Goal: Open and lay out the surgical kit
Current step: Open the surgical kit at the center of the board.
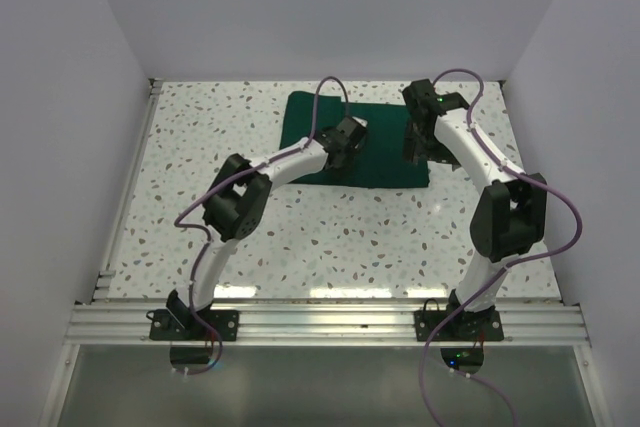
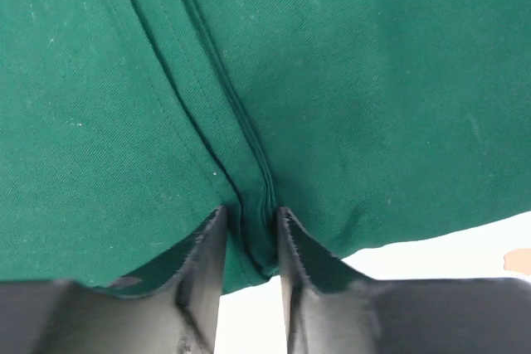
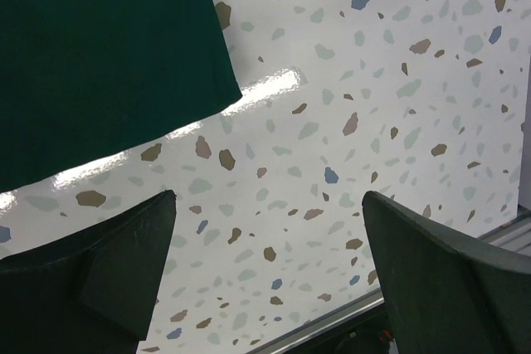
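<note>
The dark green drape (image 1: pixel 382 163) lies folded as a flat bundle at the back middle of the table. No steel tray or instruments are in sight. My left gripper (image 1: pixel 349 143) is over the drape's middle. In the left wrist view it (image 2: pixel 250 220) is shut on a raised seam fold of the drape (image 2: pixel 348 80). My right gripper (image 1: pixel 418 148) hangs at the drape's right edge. In the right wrist view it (image 3: pixel 270 209) is open and empty above bare table, with a drape corner (image 3: pixel 99 55) at the upper left.
The speckled table (image 1: pixel 300 237) is walled on the left, back and right. An aluminium rail (image 1: pixel 330 319) carrying both arm bases runs along the near edge. A table edge strip (image 3: pixel 332 321) shows low in the right wrist view.
</note>
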You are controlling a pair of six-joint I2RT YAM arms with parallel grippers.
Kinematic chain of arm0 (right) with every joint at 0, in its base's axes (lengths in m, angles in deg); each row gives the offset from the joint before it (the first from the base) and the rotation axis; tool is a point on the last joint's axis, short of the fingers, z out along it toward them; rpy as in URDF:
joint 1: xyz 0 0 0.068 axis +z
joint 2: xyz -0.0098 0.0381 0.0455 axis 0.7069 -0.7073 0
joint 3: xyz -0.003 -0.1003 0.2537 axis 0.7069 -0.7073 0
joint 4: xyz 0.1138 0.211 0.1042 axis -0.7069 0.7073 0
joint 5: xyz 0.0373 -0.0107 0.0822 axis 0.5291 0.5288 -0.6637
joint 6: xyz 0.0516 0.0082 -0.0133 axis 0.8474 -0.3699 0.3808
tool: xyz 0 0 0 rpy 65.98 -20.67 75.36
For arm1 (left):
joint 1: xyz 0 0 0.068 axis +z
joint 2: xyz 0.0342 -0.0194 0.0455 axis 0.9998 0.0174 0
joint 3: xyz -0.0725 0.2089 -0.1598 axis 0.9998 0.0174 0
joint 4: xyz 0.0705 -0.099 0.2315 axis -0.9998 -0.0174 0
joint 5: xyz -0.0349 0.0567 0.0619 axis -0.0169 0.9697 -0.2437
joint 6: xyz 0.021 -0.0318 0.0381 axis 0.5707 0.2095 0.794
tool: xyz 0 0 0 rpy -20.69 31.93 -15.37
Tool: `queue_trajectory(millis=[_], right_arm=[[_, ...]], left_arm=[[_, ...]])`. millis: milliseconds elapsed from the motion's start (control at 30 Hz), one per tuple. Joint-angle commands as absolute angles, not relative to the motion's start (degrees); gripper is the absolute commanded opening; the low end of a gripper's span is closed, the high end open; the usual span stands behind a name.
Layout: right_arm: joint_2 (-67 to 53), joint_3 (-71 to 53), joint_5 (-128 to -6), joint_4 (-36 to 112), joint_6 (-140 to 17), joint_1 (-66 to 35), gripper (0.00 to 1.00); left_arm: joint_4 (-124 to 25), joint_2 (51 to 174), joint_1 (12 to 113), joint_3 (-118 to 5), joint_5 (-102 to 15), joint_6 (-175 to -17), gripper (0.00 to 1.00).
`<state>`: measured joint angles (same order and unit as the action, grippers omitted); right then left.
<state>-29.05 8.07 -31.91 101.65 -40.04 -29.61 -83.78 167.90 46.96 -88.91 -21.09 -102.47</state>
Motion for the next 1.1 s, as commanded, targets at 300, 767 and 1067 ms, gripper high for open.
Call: queue_trajectory(millis=[300,767,1067], right_arm=[[-32.82,17.0,-31.88,103.6,-40.97,-29.52,0.98],[-45.57,33.87,-44.19,95.44,-42.56,-29.69,0.98],[-57.68,47.13,-41.91,91.21,-39.04,-33.73,0.94]], left_arm=[[-92.23,158.31,53.12,-97.63,-18.09,-104.73,0.03],[-88.27,129.99,80.9,-60.2,-16.06,-107.63,1.0],[-88.97,125.15,81.18,-51.13,-21.6,-110.18,1.0]])
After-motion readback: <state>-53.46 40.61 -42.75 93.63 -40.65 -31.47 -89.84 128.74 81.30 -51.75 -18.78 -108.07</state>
